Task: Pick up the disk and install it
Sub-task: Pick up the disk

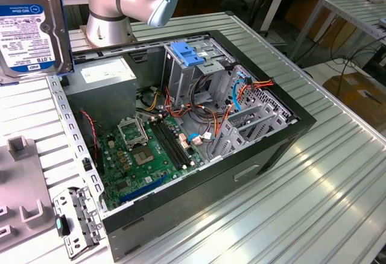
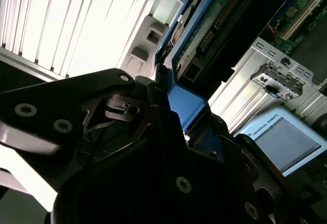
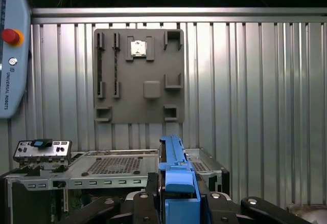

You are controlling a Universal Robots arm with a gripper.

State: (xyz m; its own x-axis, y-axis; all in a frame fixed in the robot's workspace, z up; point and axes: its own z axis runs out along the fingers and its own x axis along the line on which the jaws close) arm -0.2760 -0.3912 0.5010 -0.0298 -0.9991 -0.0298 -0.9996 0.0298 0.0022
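Gripper point(image 3: 178, 187) clamped on disk point(image 3: 171, 152); disk's long axis runs straight out from fingers; drive cage point(image 1: 187, 74) well apart, twd exterior view's right.

Open computer case point(image 1: 271, 146): free room above the motherboard point(image 1: 142, 155); metal cage point(image 1: 181, 74), loose cables point(image 1: 208, 110) and power-supply box point(image 1: 105, 74) crowd the rest. Ribbed surface point(image 1: 325, 204) bare along the case at the exterior view's right. Carried load: the disk point(image 3: 171, 155), clamped in the hand point(image 3: 176, 191), aloft at the exterior view's upper left.
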